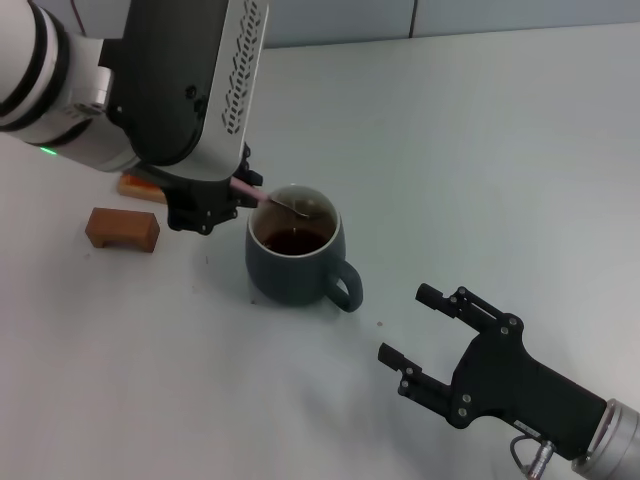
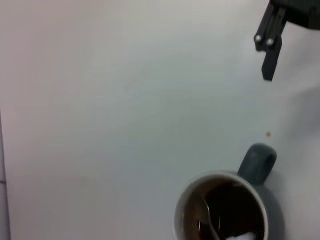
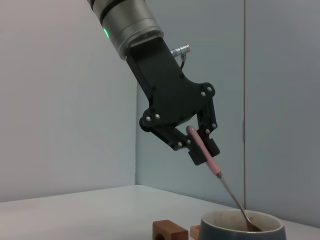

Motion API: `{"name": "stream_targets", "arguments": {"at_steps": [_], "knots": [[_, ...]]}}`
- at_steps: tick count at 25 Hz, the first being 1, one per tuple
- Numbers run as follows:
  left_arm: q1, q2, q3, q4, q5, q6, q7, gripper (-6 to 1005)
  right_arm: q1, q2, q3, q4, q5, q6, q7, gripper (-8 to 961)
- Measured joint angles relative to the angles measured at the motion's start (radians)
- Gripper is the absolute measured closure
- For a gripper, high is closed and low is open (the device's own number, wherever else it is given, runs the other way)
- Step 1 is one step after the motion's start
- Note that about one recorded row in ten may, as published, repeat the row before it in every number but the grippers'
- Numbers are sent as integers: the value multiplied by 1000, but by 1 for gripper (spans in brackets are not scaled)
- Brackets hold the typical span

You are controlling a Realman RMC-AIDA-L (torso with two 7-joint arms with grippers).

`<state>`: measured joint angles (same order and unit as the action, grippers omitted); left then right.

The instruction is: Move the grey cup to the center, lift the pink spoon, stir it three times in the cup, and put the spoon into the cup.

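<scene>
left end effector point(image 3: 197, 145) pinching pink spoon point(image 3: 220, 175) | bowl in grey cup point(image 1: 293, 258) | right end effector point(image 1: 425, 335) spread

The head view looks steeply down over the white table point(image 1: 480, 150). The left wrist view looks almost straight down, close above the squat dark grey ceramic mug point(image 2: 257, 162). The right wrist view looks level across the tabletop. All three share that mug point(image 1: 295, 270) point(image 3: 242, 230).
</scene>
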<state>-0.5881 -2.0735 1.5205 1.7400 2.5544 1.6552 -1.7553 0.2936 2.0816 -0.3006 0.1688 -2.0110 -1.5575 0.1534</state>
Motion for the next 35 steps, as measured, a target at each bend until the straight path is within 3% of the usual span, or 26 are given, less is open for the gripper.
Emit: {"name": "stream_targets", "arguments": {"at_steps": [8, 9, 12, 15, 18, 19, 21, 25, 28, 31, 34, 35], "knots": [[24, -4, 34, 4, -48, -43, -45, 819, -3, 0, 0, 2, 0, -1, 0, 224], [62, 0, 26, 6, -123, -86, -57, 819, -3, 0, 0, 2, 0, -1, 0, 224], [89, 3, 3, 1, -201, -108, -38, 760, -4, 0, 0, 3, 0, -3, 0, 224], [175, 4, -75, -24, -411, -186, 61, 701, -5, 0, 0, 3, 0, -12, 0, 224], [222, 4, -114, -40, -510, -230, 120, 642, -11, 0, 0, 0, 0, -31, 0, 224], [276, 5, -181, -81, -647, -265, 205, 623, -13, 0, 0, -2, -1, -40, 0, 224], [302, 6, -232, -131, -733, -266, 263, 564, -15, -2, 3, -7, -1, -59, 0, 224], [334, 10, -367, -340, -886, -216, 422, 410, -16, -3, 6, -17, -1, -76, 0, 224], [342, 10, -466, -517, -919, -138, 570, 289, -12, -2, 5, -18, -2, -77, 0, 224], [344, 11, -514, -613, -920, -101, 641, 167, -7, -1, 3, -18, -2, -77, 0, 224], [340, 23, -562, -825, -892, -62, 750, 167, -2, 0, 2, -18, -2, -77, 0, 224], [340, 23, -562, -825, -892, -62, 750, 167, 1, -1, 1, -18, -2, -77, 0, 224]]}}
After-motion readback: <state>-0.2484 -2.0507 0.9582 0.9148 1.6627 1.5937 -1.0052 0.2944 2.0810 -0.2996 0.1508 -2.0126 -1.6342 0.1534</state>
